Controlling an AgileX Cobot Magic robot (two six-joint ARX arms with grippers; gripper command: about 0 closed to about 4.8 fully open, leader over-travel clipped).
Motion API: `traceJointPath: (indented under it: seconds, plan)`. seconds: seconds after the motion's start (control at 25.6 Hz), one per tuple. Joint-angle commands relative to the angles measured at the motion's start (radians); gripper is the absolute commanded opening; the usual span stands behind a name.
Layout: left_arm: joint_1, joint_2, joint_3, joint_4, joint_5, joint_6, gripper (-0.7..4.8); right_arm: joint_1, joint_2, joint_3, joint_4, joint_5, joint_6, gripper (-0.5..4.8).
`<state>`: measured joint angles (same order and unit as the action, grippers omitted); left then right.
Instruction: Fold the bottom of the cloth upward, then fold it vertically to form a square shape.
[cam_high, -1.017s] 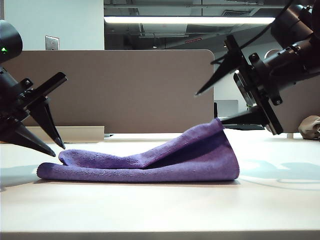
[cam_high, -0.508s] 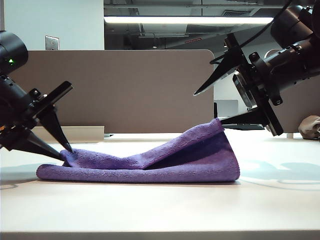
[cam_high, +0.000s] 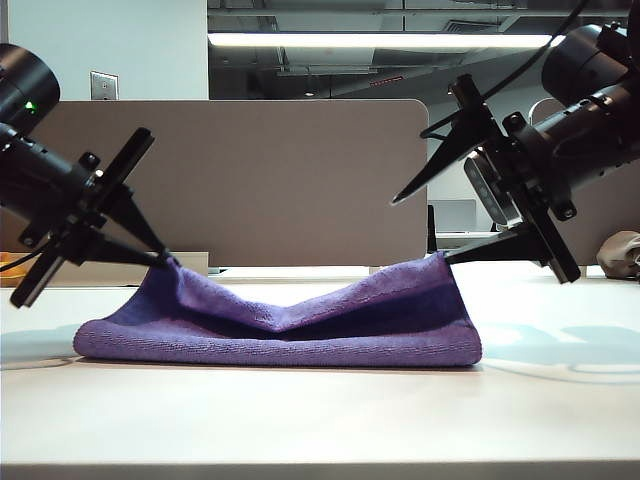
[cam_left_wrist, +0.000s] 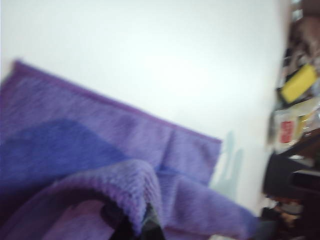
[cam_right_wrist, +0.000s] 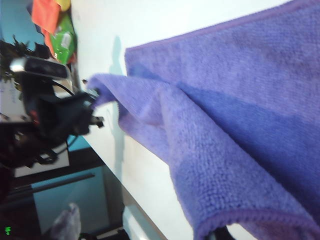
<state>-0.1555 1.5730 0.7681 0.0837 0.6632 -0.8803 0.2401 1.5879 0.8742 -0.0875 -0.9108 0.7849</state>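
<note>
**Left corner lifted**

Compared with a second ago, the purple cloth (cam_high: 290, 325) at centre frame has its left corner raised; the left gripper (cam_high: 165, 258) has pinched it shut. At right, the right gripper (cam_high: 420, 222) stands partly open, its lower finger touching the peaked right corner, probably preparing the vertical fold.

The left end effector (cam_left_wrist: 134, 226) is closed on a raised fold of the soft purple microfiber cloth (cam_left_wrist: 100, 140). The right corner of the cloth is also raised beyond the end effector, over the white counter (cam_left_wrist: 165, 55). The picture is blurred.
</note>
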Motion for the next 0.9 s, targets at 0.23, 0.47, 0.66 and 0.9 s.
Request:
traceJointPath:
  seconds: [0.23,0.47,0.66,0.9]
  plan:
    - [0.000,-0.005,0.003,0.193,0.013,-0.127,-0.06,0.000,-0.003,0.002,-0.105,0.040,-0.086,3.31]
    - [0.000,-0.005,0.003,0.205,0.023,-0.149,-0.06,0.001,-0.003,0.001,-0.193,0.042,-0.114,3.28]
    - [0.000,-0.005,0.003,0.203,0.041,-0.149,-0.06,0.006,0.000,-0.006,-0.220,0.113,-0.159,3.28]
    - [0.000,-0.005,0.003,0.202,0.068,-0.149,-0.06,0.014,0.086,-0.005,-0.174,0.052,-0.177,3.28]
